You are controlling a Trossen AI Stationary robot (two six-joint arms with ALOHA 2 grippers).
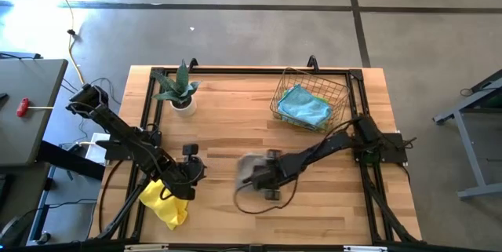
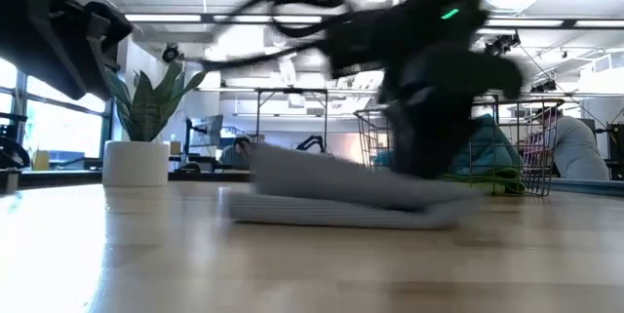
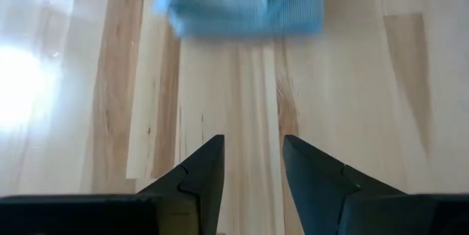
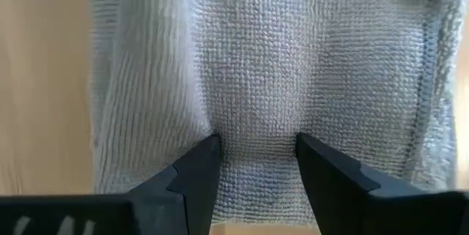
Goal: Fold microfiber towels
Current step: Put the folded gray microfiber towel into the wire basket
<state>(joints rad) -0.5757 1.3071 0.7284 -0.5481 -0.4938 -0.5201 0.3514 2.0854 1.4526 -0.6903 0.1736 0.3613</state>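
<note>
The right claw is down on the grey microfiber towel, near the middle of the wooden counter. In the right wrist view its two fingers stand apart, pressed into the grey cloth, with fabric bunched between them; whether they pinch it I cannot tell. In the low view the towel lies partly folded over itself on the counter.

The left claw is at the front left, its fingers spread and empty over bare wood. Just beside it a yellow towel lies crumpled at the counter's front edge.

A light blue towel sits in the wire basket at the back right, over a sliver of lime green. A potted plant stands at the back left.
</note>
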